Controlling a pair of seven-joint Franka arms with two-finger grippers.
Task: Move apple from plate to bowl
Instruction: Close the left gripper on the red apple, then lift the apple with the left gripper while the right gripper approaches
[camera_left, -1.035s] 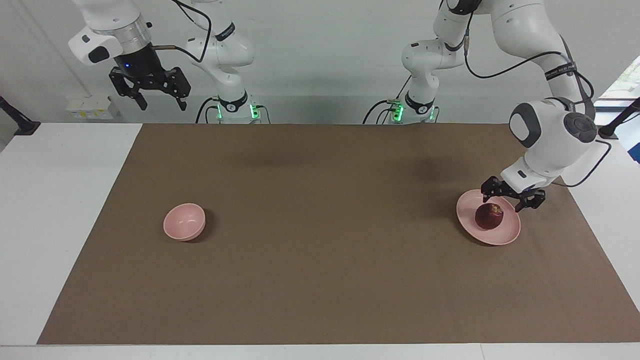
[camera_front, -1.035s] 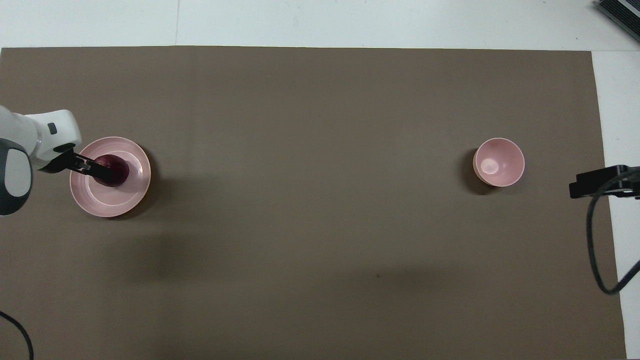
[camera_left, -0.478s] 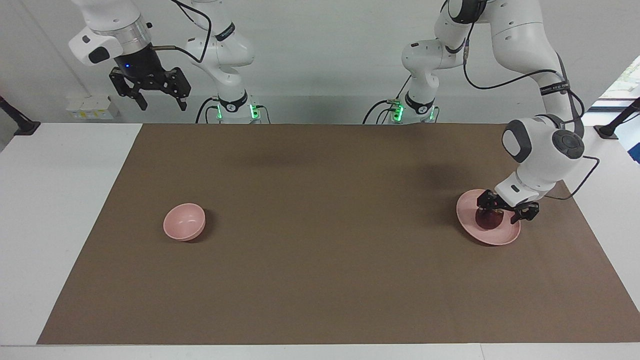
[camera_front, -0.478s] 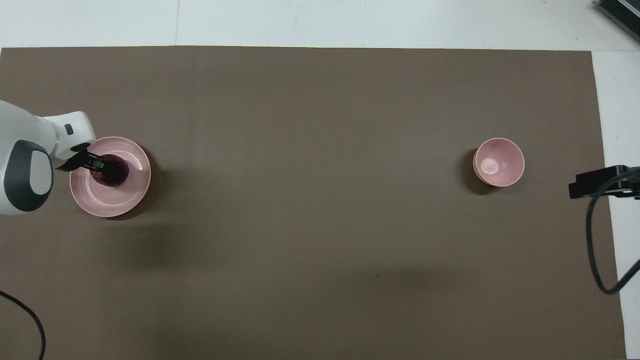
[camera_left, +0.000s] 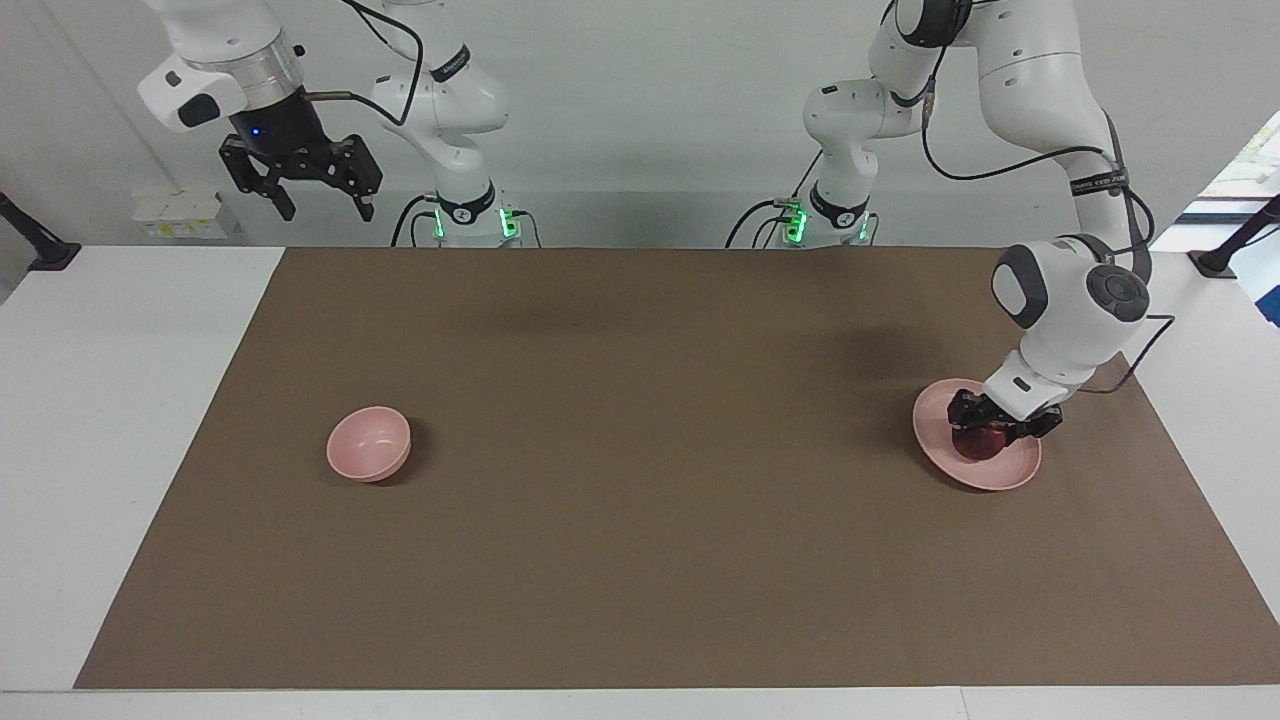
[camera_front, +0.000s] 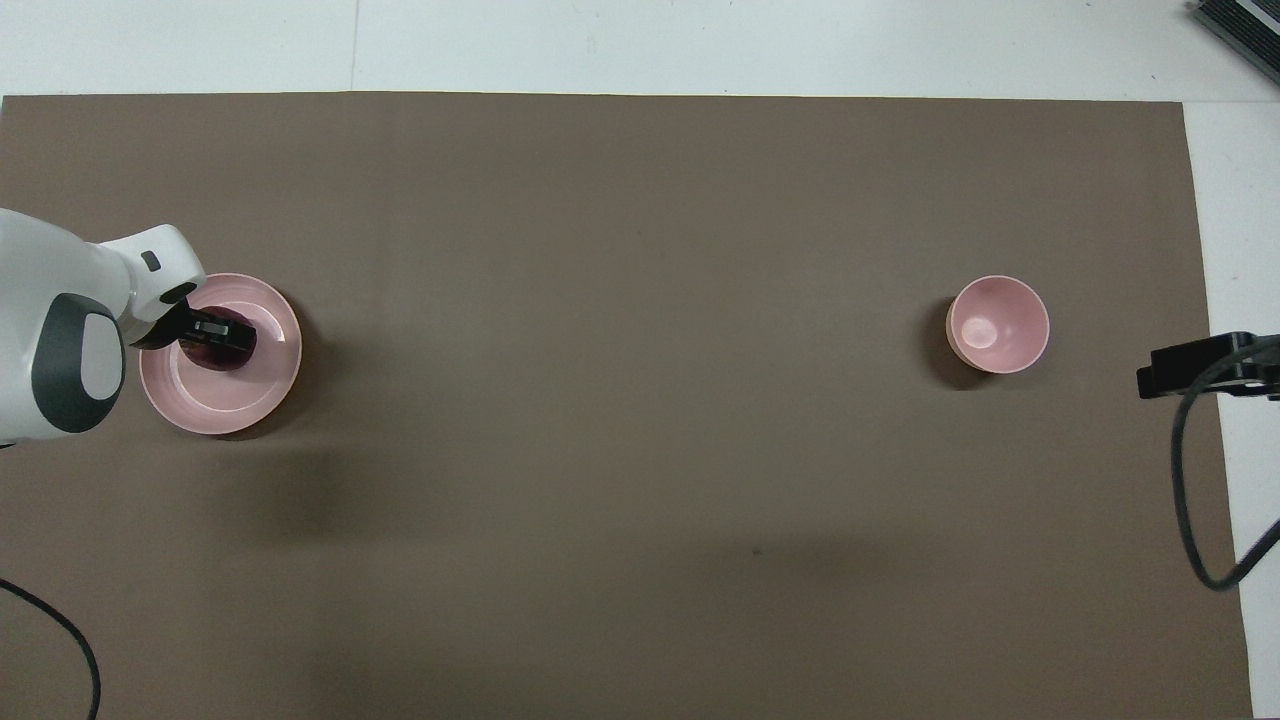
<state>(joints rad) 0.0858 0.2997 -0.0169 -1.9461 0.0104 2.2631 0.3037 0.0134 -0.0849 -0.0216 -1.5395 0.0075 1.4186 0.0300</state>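
The dark red apple (camera_left: 978, 446) lies on the pale pink plate (camera_left: 1003, 476) at the left arm's end of the table. My left gripper (camera_left: 996, 428) is down on the plate, open, with its fingers on either side of the apple, and hides the apple's top. In the overhead view the left gripper (camera_front: 214, 334) covers most of the apple (camera_front: 206, 354) on the plate (camera_front: 232, 406). The small pink bowl (camera_left: 368, 443) stands empty at the right arm's end of the table; it also shows in the overhead view (camera_front: 997, 324). My right gripper (camera_left: 326, 210) waits open, high over the table's edge.
A brown mat (camera_left: 640, 480) covers the table between plate and bowl. A black cable (camera_front: 1195, 500) hangs from the right arm at the mat's edge.
My left gripper has come down from just above the apple to around it on the plate. The apple, plate and bowl have not moved. The right arm has stayed still.
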